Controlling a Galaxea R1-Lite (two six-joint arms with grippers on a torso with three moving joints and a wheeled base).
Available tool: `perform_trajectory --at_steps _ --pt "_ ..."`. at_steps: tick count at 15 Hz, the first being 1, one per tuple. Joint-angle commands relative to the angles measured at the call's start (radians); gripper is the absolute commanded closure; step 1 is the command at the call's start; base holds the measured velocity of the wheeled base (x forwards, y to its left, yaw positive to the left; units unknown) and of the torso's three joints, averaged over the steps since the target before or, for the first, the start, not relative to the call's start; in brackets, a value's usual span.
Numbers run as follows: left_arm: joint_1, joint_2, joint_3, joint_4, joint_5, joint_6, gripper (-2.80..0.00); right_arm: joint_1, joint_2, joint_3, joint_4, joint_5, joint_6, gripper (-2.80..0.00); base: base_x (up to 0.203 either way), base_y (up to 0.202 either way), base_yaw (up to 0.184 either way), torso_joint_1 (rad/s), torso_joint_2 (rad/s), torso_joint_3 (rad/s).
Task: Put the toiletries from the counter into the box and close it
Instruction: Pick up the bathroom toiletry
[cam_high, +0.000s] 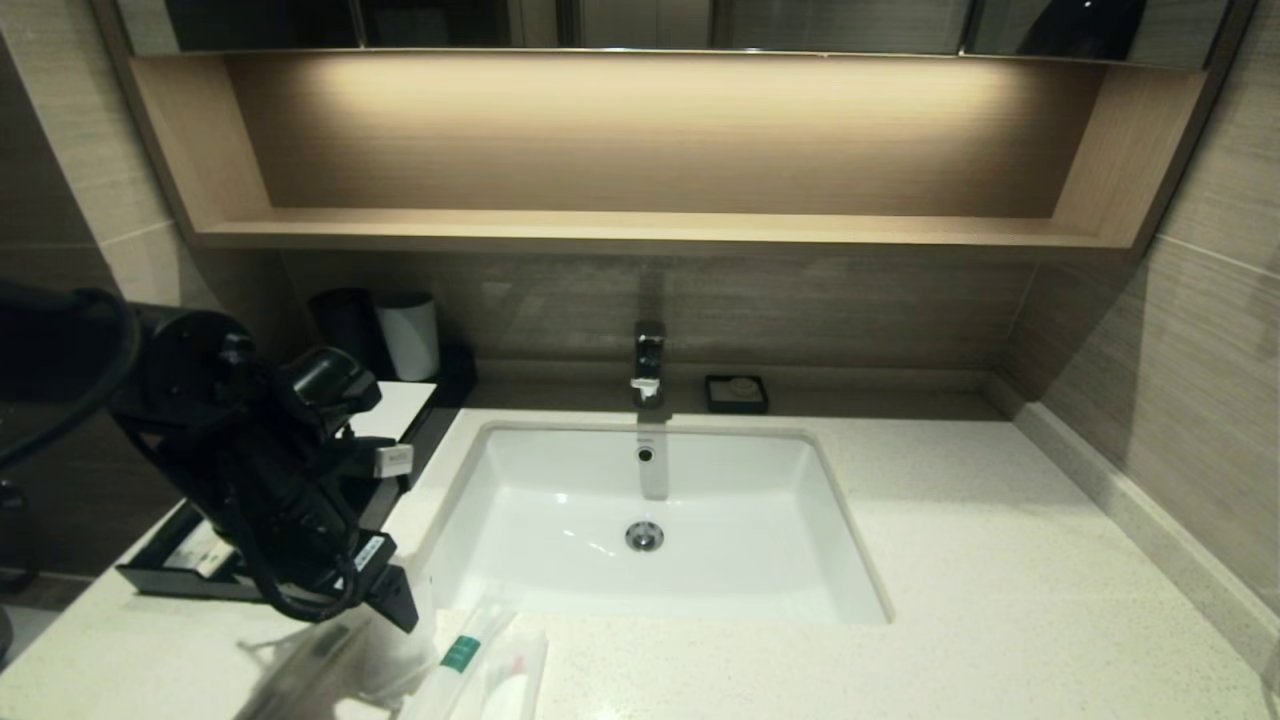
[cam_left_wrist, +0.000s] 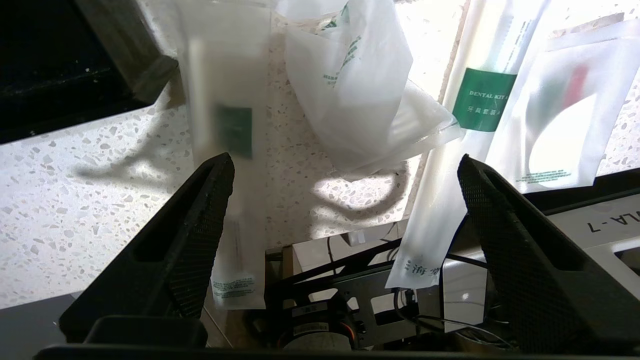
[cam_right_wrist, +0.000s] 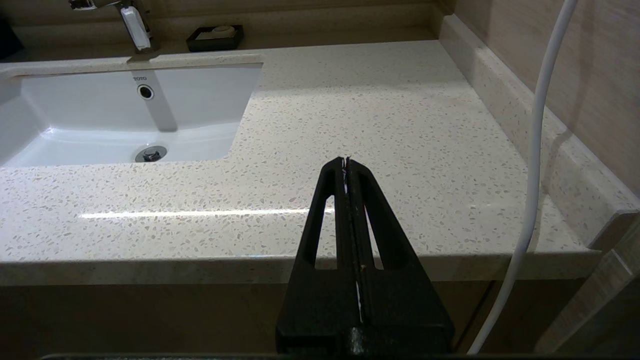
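Four translucent packets lie at the counter's (cam_high: 950, 560) front left edge. In the left wrist view they are a slim packet (cam_left_wrist: 225, 100) with a green band, a crumpled flat pouch (cam_left_wrist: 360, 90), a slim green-banded dental kit (cam_left_wrist: 480, 100) and a flat pouch (cam_left_wrist: 565, 115) with red-green print. The slim ones overhang the counter edge. My left gripper (cam_left_wrist: 345, 159) is open and empty just above them, the crumpled pouch between its fingers. It also shows in the head view (cam_high: 385, 600). The black box (cam_high: 400, 410) stands behind it, drawer (cam_high: 170, 575) pulled out. My right gripper (cam_right_wrist: 346, 160) is shut and empty off the counter's front right.
The white sink (cam_high: 700, 500) with its faucet (cam_high: 648, 365) sits mid-counter. A small black soap dish (cam_high: 736, 393) is behind it. A black cup (cam_high: 345, 325) and a white cup (cam_high: 408, 335) stand behind the box. A wooden shelf (cam_high: 640, 228) runs above.
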Motion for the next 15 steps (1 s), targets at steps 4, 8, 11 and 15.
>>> perform_trajectory --at_steps 4,8,11,15 --pt "-0.009 0.008 0.003 0.023 0.008 0.001 -2.80 0.000 0.002 0.000 0.000 0.000 0.000 0.00 0.000 0.000 0.000 0.000 0.00 0.000" --pt "0.026 -0.028 0.008 0.180 0.091 -0.035 -2.80 0.001 0.002 0.000 0.000 0.000 0.000 0.00 0.000 0.000 0.000 0.000 0.00 0.000" --pt "0.091 -0.077 0.032 0.269 0.099 -0.039 -2.80 0.000 0.002 0.000 0.000 0.000 0.000 0.00 0.000 0.000 0.000 0.000 0.00 0.000" --pt "0.128 -0.093 0.108 0.247 0.099 -0.038 -2.80 0.002 0.002 0.000 0.000 0.000 0.000 0.00 0.000 0.000 0.000 0.000 0.00 0.000"
